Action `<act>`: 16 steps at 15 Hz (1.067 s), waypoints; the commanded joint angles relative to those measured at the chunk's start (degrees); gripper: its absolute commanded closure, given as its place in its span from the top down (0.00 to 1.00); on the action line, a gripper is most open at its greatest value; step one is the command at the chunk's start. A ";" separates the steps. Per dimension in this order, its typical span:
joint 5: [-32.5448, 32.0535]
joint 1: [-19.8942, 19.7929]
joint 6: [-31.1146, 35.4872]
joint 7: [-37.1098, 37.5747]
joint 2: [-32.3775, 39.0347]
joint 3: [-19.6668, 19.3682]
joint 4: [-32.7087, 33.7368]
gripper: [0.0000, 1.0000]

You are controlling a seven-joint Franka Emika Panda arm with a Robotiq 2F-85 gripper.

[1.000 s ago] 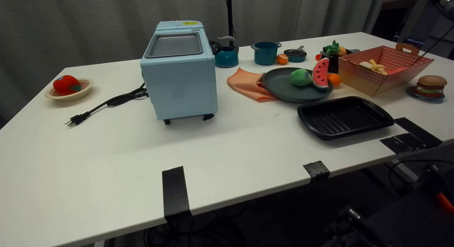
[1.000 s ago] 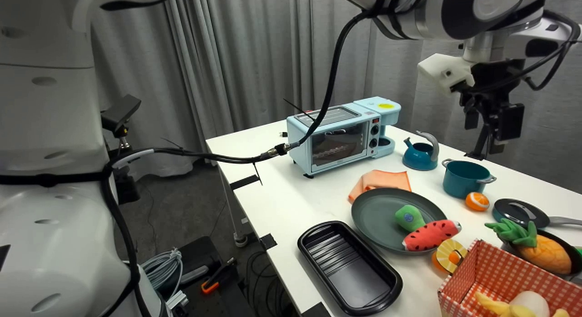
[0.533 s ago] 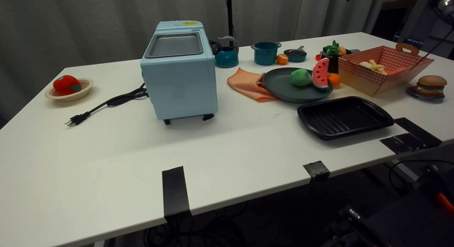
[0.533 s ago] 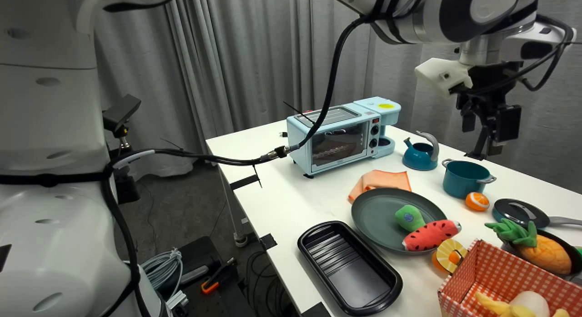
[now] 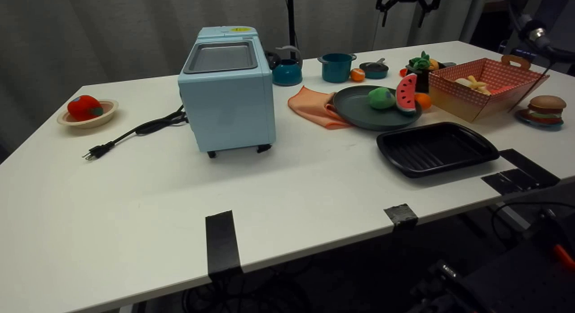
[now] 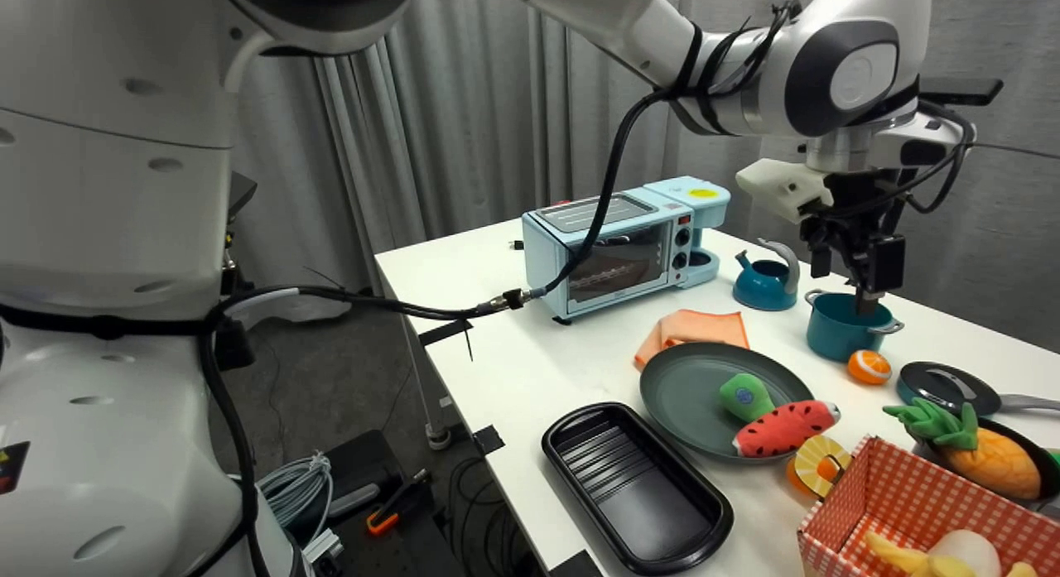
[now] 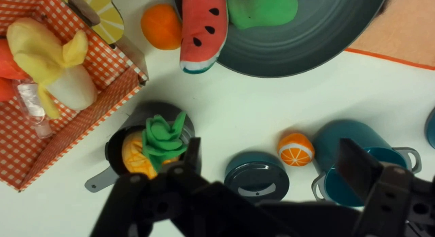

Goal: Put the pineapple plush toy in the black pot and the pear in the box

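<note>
No readable text, the yellow label [image 6: 703, 194] on the light-blue appliance [image 6: 625, 258] (apparently with faint marks) illegible

In an exterior view we see a light-blue toaster oven [image 6: 629, 262] near centre, a ridged black baking pan [image 6: 638, 502] at lower centre and a plush watermelon slice [image 6: 782, 429] over the rim of a dark plate [image 6: 679, 395], right of centre. In the wrist view we find a teal pot [image 7: 360, 131] at lower right, a toy orange half [image 7: 295, 152] (cut face showing) just beside it.

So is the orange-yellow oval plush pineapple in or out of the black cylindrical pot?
In: the wrist view shows the pineapple sitting within the rim of the pot.
</note>
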 commanded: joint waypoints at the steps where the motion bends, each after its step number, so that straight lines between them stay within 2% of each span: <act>1: -0.72 0.74 -1.24 -0.29 5.73 -0.13 5.19 1.00; 9: -3.32 2.42 -0.46 0.17 13.01 -1.11 6.07 1.00; 16: -3.94 3.74 -0.87 -1.39 14.48 -0.52 2.95 1.00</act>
